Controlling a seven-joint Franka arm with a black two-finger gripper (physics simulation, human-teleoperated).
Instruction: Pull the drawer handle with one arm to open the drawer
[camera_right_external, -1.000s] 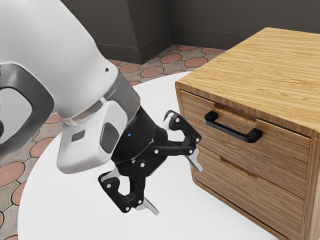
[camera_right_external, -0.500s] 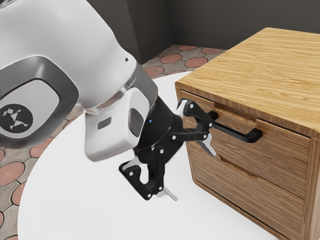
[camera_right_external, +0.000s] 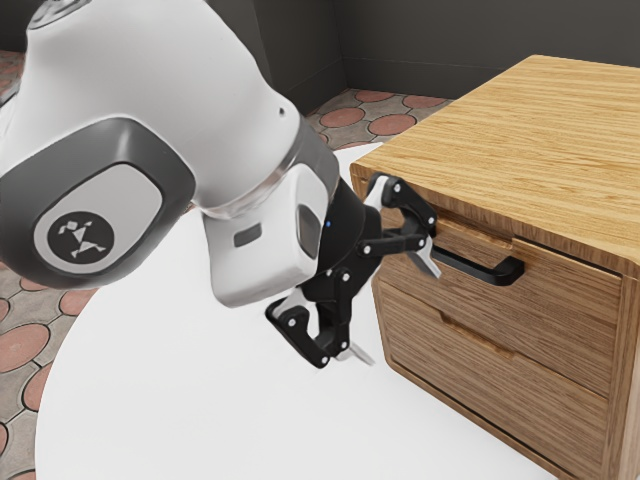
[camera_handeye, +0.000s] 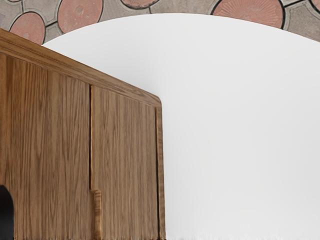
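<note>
The task's thing is the black bar handle (camera_right_external: 480, 264) on the top drawer (camera_right_external: 560, 292) of a light-oak, two-drawer wooden cabinet (camera_right_external: 530, 130). The cabinet stands on the round white bench (camera_right_external: 170, 400), at about 3 o'clock in the exterior view. The handle is a slim, dark, straight bar. It is bent back at both ends into the drawer front and stands clear of a shallow recess in the wood. The drawer front looks flush with the cabinet frame, so the drawer appears closed.

The black two-finger jaws are spread wide and hold nothing. The upper finger (camera_right_external: 427, 263) lies against or just beside the handle's 9 o'clock end. The lower finger (camera_right_external: 354, 352) hangs toward 7 o'clock, in front of the plain lower drawer (camera_right_external: 490, 372).

In the wrist view the oak front (camera_handeye: 50, 150) is close to the hand. A dark shape at the frame's edge (camera_handeye: 4, 210) may be the handle, though too little of it shows to be sure.

The bar should be rigid and smooth, so a light pinch could slip. A better hold is likely around its middle, with one finger above and one below and the tips reaching behind the bar. The drawer will probably slide straight out with modest resistance. Pulling from the end of the bar could skew it on its runners or drag the cabinet across the bench.
</note>
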